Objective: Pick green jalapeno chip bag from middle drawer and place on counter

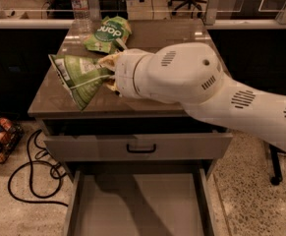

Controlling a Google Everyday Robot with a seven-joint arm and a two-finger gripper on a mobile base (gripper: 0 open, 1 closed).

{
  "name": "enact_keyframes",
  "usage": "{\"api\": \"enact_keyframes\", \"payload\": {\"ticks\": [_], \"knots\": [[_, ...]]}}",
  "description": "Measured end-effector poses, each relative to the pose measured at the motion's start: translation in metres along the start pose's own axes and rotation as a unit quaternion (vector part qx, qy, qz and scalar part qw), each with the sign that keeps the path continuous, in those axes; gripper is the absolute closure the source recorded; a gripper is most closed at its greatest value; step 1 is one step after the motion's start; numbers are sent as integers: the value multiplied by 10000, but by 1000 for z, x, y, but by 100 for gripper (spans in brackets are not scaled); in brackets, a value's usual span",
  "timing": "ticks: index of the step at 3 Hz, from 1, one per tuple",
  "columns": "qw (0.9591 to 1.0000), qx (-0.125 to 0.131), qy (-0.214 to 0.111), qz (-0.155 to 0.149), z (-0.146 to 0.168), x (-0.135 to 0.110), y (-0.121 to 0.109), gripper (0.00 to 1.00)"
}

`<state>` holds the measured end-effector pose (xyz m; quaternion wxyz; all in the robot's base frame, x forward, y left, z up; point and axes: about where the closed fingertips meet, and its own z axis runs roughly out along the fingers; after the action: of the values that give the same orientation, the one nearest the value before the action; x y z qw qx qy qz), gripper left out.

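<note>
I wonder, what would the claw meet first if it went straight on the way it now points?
Only the green jalapeno chip bag it grips; the claw points picture-left above the counter; beyond looks free, though depth is unclear.

The bright green bag point(107, 33) at the back of the counter point(182, 31) is showing big white rounded letters reading roughly "donc". The gripper point(107, 73) is clasping the green jalapeno chip bag point(81, 77) above the counter's left side; nothing on that bag is coming through legibly.
</note>
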<state>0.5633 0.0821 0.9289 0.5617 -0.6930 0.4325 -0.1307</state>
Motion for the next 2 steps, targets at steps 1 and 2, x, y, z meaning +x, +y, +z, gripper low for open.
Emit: {"api": "enact_keyframes", "payload": {"ticks": [1, 2], "knots": [[9999, -132, -93, -3, 27, 16, -21, 100], [9993, -357, -143, 34, 57, 33, -41, 100]]}}
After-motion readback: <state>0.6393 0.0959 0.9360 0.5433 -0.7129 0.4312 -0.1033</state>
